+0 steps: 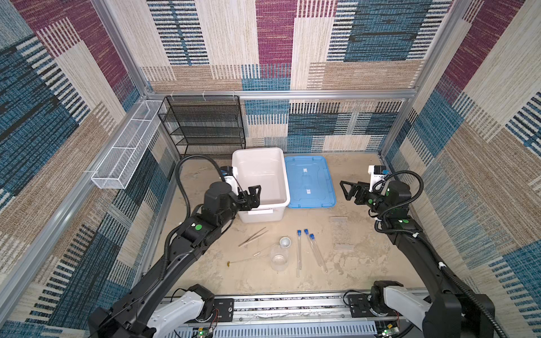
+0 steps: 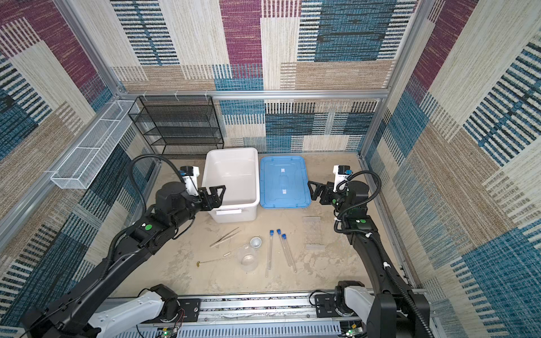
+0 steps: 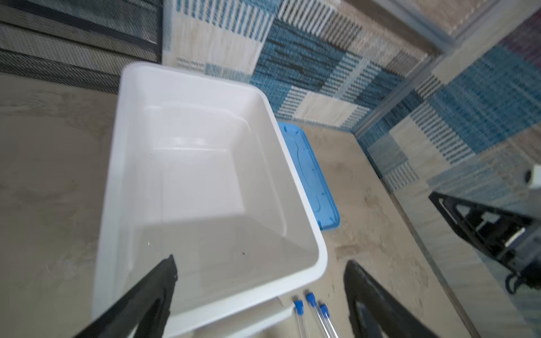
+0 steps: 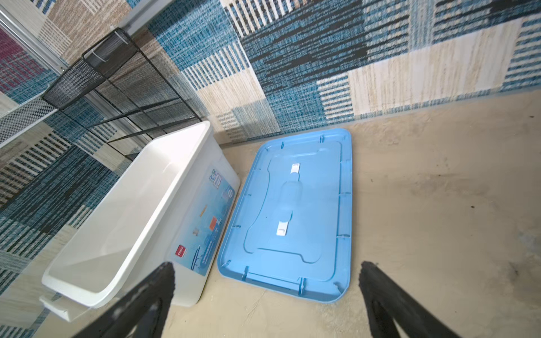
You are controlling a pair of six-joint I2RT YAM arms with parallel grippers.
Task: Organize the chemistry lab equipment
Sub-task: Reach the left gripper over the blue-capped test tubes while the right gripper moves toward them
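Three blue-capped test tubes (image 1: 299, 252) (image 3: 311, 300) lie side by side on the sandy floor at front centre. Left of them stand a clear beaker (image 1: 278, 258) and a small funnel-like cup (image 1: 285, 241). Metal tweezers (image 1: 253, 236) and thin rods (image 1: 248, 259) lie further left. A faint clear tube rack (image 1: 341, 232) lies to the right of the tubes. My left gripper (image 1: 254, 189) (image 3: 261, 260) hovers open over the white bin's front-left corner, holding nothing. My right gripper (image 1: 345, 190) (image 4: 267, 264) hangs open just right of the blue lid, also holding nothing.
The white bin (image 1: 260, 215) (image 2: 234, 215) stands at centre back with its blue lid (image 1: 310, 181) (image 4: 292, 204) flat on the floor beside it. A black mesh shelf (image 1: 205, 125) stands against the back wall. A white wire basket (image 1: 123, 152) is fixed to the left wall.
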